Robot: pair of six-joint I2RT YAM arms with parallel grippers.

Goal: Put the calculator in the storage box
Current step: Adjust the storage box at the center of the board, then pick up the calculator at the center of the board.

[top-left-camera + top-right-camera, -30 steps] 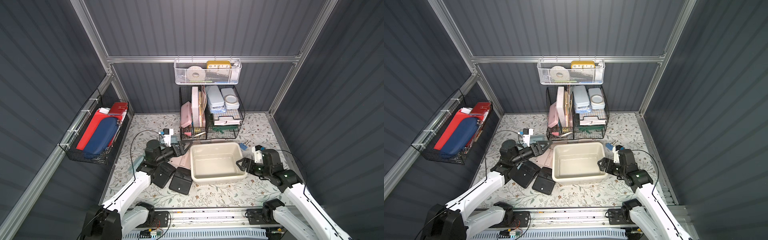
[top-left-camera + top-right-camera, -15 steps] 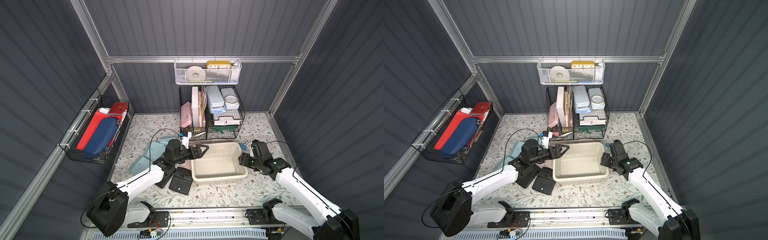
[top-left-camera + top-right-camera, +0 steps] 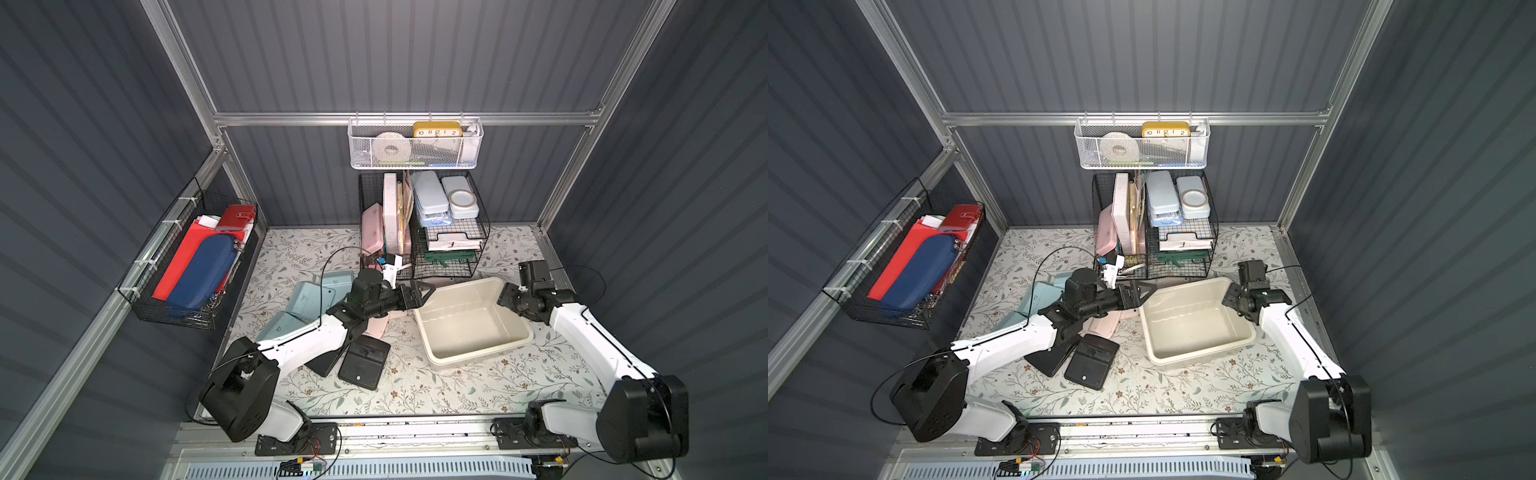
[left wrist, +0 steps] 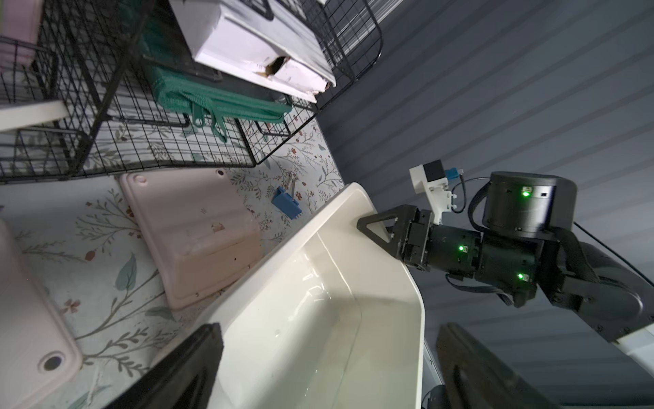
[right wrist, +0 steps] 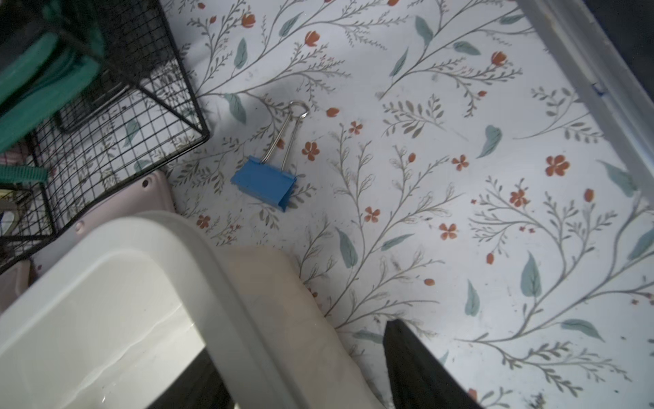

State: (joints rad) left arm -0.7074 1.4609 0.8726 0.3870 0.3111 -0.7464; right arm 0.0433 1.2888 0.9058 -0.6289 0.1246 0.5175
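The cream storage box stands empty and skewed on the floral mat. My right gripper straddles its right wall near the far corner and is shut on it, one finger inside and one outside. My left gripper hovers open above the box's left rim and holds nothing. Several calculators lie face-down left of the box: a black one, a pink one against the box's far left corner, and pale blue ones.
Black wire baskets full of cases stand just behind the box. A blue binder clip lies between them and the box's far right corner. A white mesh basket hangs on the back wall, another wire basket on the left wall.
My left arm swung right from the calculators to the box's left rim, still open. My right gripper reached the box's right wall and narrowed onto it; the box has turned slightly.
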